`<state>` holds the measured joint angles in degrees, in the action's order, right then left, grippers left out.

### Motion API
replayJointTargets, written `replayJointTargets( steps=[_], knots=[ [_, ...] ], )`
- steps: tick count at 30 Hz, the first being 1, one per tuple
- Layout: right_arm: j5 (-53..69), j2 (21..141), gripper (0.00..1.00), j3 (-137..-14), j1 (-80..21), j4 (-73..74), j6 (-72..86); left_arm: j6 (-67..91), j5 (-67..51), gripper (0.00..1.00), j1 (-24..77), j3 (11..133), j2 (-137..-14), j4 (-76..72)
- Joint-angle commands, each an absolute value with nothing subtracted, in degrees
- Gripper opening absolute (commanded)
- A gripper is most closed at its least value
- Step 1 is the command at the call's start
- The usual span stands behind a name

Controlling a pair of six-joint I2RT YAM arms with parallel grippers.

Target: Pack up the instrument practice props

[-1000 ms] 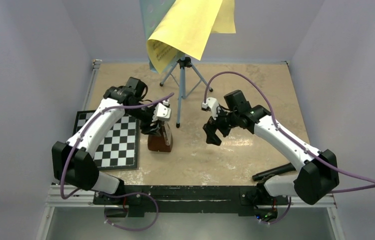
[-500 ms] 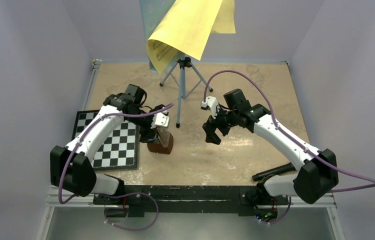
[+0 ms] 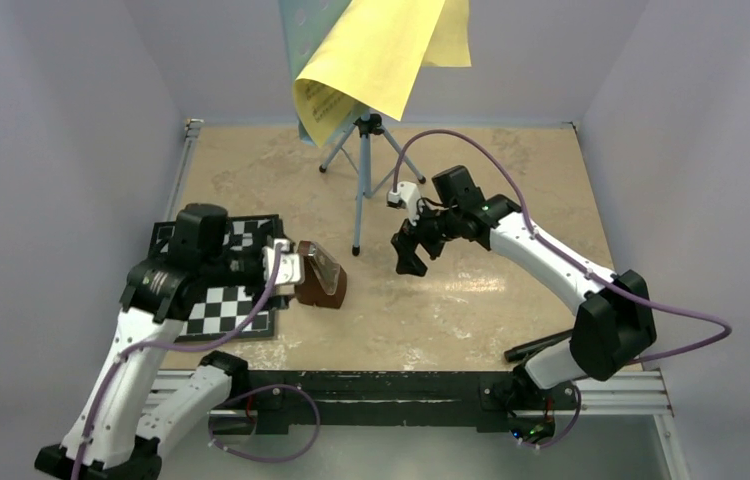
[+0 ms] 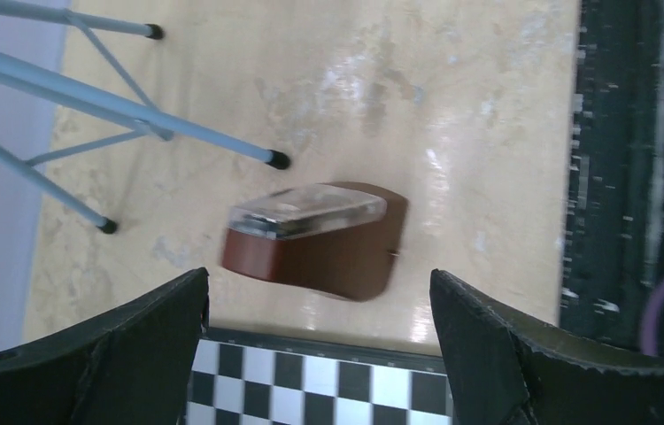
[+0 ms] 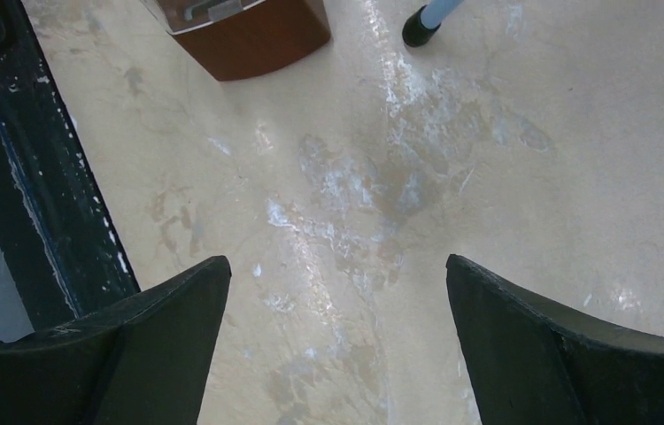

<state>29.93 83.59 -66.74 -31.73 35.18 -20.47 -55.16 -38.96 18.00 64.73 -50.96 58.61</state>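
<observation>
Left hand (image 4: 318,279) first: fingers spread wide, gripping nothing, poised high over the right edge of the black-and-white chessboard (image 3: 213,308). Straight ahead of those open fingers, just off the board's edge, there's the small brown pyramid-shaped metronome (image 3: 321,278) on the beige marbled worktop (image 3: 471,320). It doesn't look upright: it seems tipped, clear front face turned up, and neither finger touches it. Whether it touches the board, I can't tell.

Across to the right hand (image 3: 409,258): also spread apart, also holding nothing, hanging above bare worktop, apart from the metronome. Its wrist view catches a corner of the brown case at the top edge and a black rubber foot (image 5: 417,27) near it. That foot belongs to the light-blue hole-punched music stand on thin tripod legs (image 3: 361,175), standing toward the back middle of the worktop, its front leg planted between the two hands. Up on the stand, yellow sheets printed with music staves (image 3: 381,50) drape over the panel, curling forward and down.
</observation>
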Motion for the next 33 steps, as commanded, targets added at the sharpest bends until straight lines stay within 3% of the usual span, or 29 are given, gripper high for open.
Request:
replayJointTargets(
  steps=[1,3,6,7,10,12,25,33],
  knots=[
    [32.5,84.7,0.96,-70.2,-33.3,31.4,-18.9,-54.6,-43.7,0.99,18.8,59.3,-47.0,72.6],
    [32.5,85.2,0.96,-70.8,-33.6,31.0,-17.7,-55.8,-44.1,0.98,21.7,57.3,-48.1,74.7],
    [32.4,85.3,0.96,-70.9,-33.6,30.8,-16.8,-59.4,-42.9,0.81,25.7,53.4,-51.5,73.7],
    [32.2,85.2,0.96,-70.8,-33.6,30.8,-16.8,-59.7,-42.2,0.7,26.3,52.0,-53.1,71.7],
    [31.7,84.5,0.95,-69.9,-33.6,31.4,-17.2,-61.2,-39.8,0.15,27.1,50.0,-59.2,65.5],
    [31.6,83.5,0.95,-68.7,-33.6,31.5,-17.3,-59.0,-37.2,0.02,27.2,49.3,-62.3,59.8],
    [29.8,79.3,0.95,-64.8,-33.6,31.7,-17.9,-56.2,-14.6,0.0,25.8,37.9,-60.3,27.8],
    [29.5,80.0,0.95,-66.1,-33.6,31.7,-18.0,-66.3,-12.8,0.0,18.3,40.7,-68.1,21.2]
  ],
)
